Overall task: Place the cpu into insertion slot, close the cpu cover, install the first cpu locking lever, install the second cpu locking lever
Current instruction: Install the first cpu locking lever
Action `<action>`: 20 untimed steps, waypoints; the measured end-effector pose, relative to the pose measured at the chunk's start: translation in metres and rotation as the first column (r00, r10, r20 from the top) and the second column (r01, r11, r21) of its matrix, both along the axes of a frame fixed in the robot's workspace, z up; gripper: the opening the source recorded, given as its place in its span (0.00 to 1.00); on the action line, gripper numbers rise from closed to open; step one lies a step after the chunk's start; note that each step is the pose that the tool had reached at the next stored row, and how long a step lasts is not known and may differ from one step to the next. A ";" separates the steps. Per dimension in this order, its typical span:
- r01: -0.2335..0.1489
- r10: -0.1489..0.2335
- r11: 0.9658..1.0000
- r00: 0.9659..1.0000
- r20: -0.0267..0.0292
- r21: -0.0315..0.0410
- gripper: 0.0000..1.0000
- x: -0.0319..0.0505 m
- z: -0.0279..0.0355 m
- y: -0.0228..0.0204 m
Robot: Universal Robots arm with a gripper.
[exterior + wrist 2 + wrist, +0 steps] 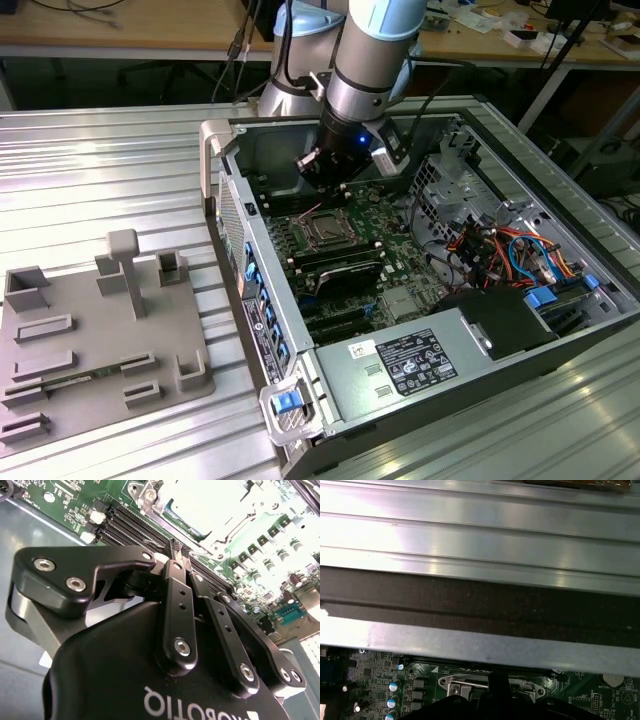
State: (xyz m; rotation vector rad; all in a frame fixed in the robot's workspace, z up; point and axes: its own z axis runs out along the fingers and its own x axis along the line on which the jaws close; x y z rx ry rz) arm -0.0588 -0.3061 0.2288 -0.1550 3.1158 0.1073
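Now, pincer [173, 551] pressed together, poised above motherboard [400, 228], insertion slot [325, 229] near, just beyond its tips

The board [400, 235] is showing green, the gripper [172, 550] is looking matte black, the cables [510, 245] are running orange, red and blue, and the table [100, 160] is shining silver, ribbed.

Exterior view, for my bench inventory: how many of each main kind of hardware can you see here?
Robot arm: 1
Open computer case: 1
Grey fixture plate: 1
Insertion slot: 1
Total: 4
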 end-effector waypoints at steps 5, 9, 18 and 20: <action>0.000 0.000 1.000 1.000 0.000 0.000 0.11 0.0031 -0.0042 0.0013; 0.000 0.000 1.000 1.000 0.000 0.000 0.11 0.0065 -0.0071 0.0026; 0.000 0.000 1.000 1.000 0.000 0.000 0.11 0.0076 -0.0087 0.0034; 0.000 0.000 1.000 1.000 0.000 0.000 0.11 0.0076 -0.0088 0.0033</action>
